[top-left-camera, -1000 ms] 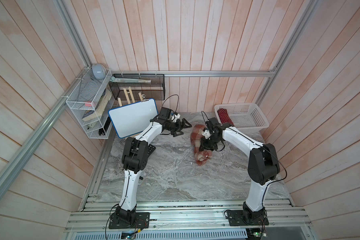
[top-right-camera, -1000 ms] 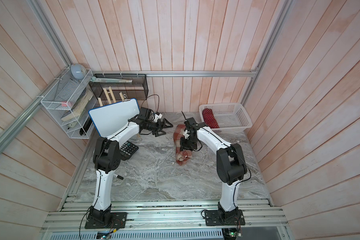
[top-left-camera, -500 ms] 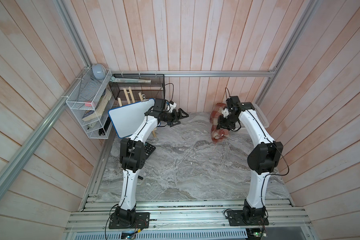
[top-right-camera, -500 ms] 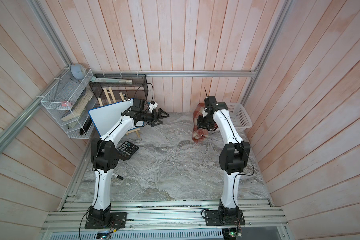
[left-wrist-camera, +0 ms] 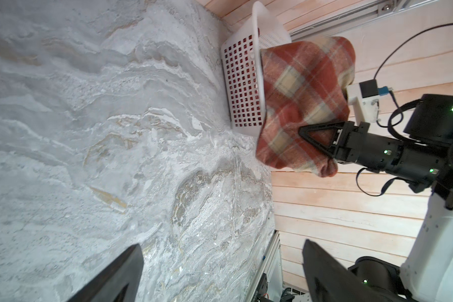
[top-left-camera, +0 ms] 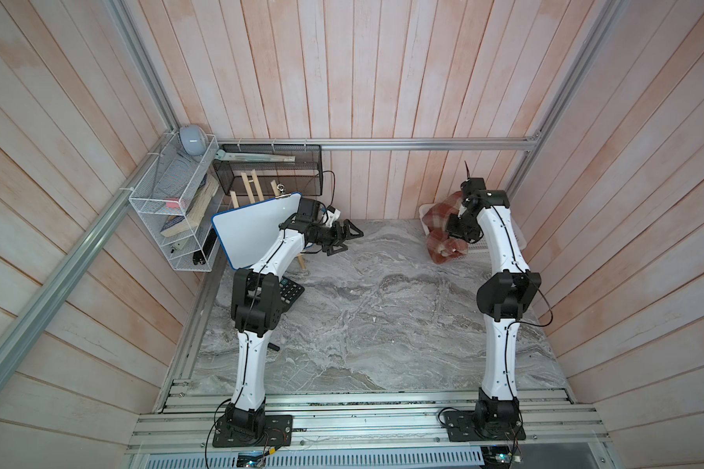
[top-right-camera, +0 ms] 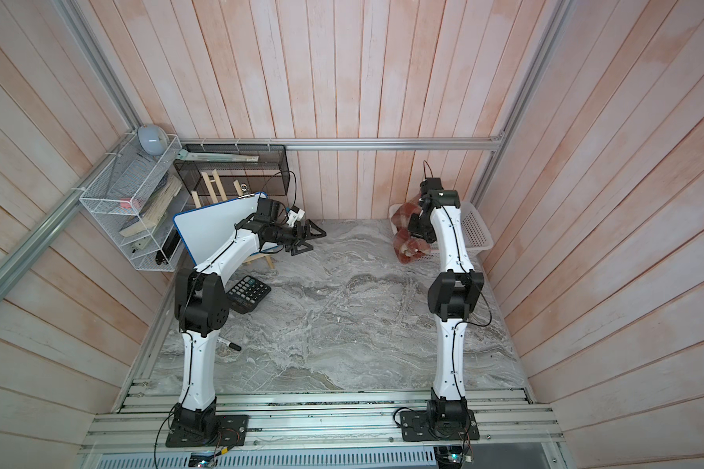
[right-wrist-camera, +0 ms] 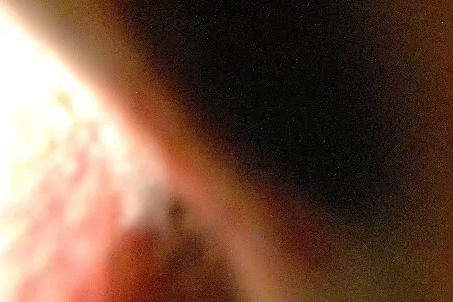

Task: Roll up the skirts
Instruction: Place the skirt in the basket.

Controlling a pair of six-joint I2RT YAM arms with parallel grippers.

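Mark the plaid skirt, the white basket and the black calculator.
plaid skirt (left-wrist-camera: 301, 86): left wrist view, on the middle of its checked cloth.
white basket (left-wrist-camera: 242, 86): left wrist view, on its perforated side wall.
black calculator (top-right-camera: 248, 293): in a top view, on its keypad.

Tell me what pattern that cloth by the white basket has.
The skirt is rust-red, cream and tan plaid, clearest in the left wrist view.

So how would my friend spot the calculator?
Find the grey marble table, on the left arm's side. In front of the white board lies the calculator, flat and black. Unlike the thin marker nearby, it is covered in buttons.
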